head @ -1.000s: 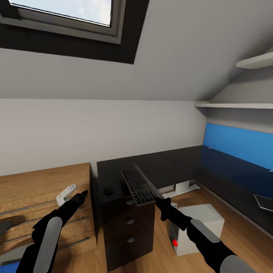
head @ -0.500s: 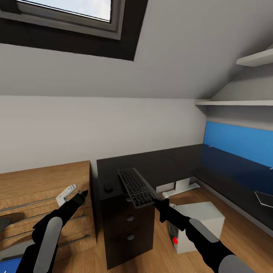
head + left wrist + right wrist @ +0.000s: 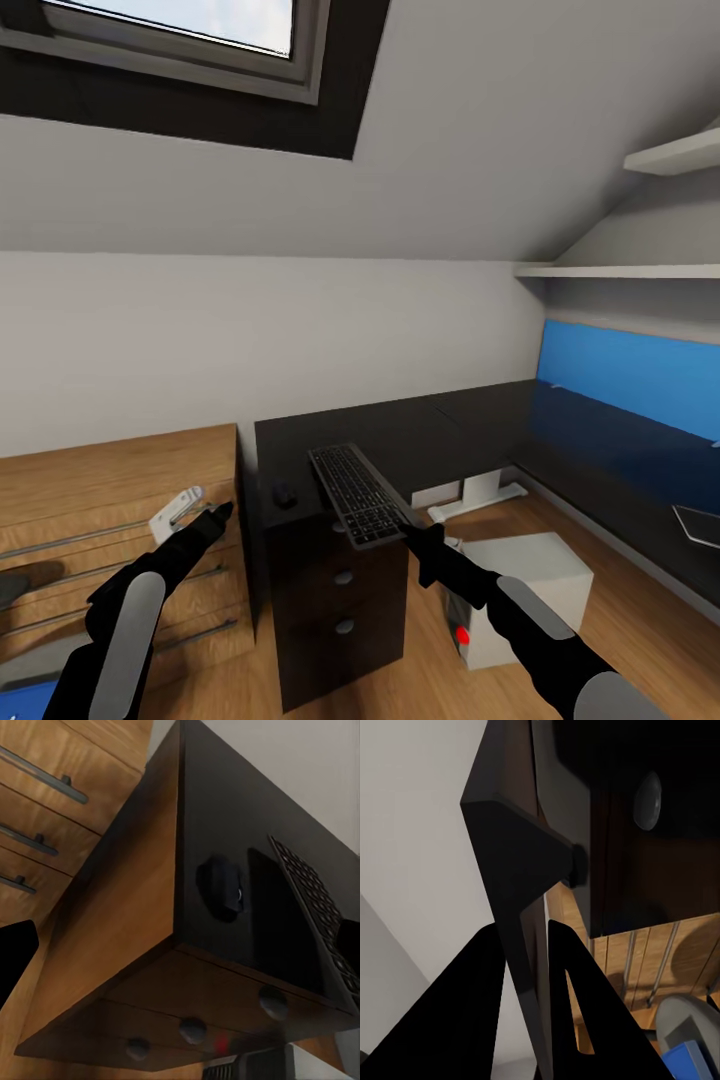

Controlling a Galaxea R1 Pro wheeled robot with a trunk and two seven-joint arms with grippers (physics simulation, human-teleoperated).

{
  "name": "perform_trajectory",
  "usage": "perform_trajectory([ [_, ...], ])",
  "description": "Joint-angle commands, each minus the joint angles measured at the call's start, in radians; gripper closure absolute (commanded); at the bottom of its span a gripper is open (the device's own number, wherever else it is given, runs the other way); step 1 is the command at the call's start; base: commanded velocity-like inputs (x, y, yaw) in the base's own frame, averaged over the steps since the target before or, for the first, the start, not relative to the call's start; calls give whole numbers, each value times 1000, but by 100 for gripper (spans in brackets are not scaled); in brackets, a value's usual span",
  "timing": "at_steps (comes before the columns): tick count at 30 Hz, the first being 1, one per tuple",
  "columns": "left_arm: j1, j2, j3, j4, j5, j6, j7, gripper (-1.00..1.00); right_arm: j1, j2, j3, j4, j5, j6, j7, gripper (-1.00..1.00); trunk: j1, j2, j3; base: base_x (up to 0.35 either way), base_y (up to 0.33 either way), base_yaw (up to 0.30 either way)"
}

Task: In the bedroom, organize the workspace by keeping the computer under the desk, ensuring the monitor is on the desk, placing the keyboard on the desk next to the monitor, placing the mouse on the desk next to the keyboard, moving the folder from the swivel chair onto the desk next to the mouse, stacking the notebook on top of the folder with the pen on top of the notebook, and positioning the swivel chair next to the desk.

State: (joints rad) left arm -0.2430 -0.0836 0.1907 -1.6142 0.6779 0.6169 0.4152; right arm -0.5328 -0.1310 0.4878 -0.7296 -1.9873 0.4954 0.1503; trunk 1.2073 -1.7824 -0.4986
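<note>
Right gripper (image 3: 408, 523): lower centre of the frame; jaws closed on the near end of the keyboard (image 3: 352, 492).
Left gripper (image 3: 218, 512): lower left, holding nothing; I cannot tell if the jaws are open.
Keyboard: tilted, above the black drawer cabinet (image 3: 330, 590), beside the mouse (image 3: 285, 493).
Computer (image 3: 515, 598): on the floor, lower right.
Desk (image 3: 600, 450): tabletop at the right, further away.
Risk: held by one end only, the keyboard may slip or strike the mouse.

Slim dark-keyed keyboard in a grey frame (image 3: 358, 494) sits tilted over the black cabinet's front edge; light grey tower computer with a red light (image 3: 510, 598) stands on the wood floor beside the glossy black, blue-backed desk (image 3: 590, 450).
</note>
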Motion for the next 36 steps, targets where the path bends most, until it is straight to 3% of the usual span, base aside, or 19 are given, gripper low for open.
perform_trajectory([
  [1,-1,-1,-1,-1,10,3,7,-100,-1,0,6,2,5,-2,7,100,0,-1,-1,144,0,0],
  [13,-1,1,-18,1,5,3,5,-100,-1,16,6,5,7,-4,8,100,0,-1,-1,103,11,0],
  [36,-1,-2,-20,4,2,0,9,-100,-1,17,3,6,5,-2,12,100,0,-1,-1,87,19,0],
])
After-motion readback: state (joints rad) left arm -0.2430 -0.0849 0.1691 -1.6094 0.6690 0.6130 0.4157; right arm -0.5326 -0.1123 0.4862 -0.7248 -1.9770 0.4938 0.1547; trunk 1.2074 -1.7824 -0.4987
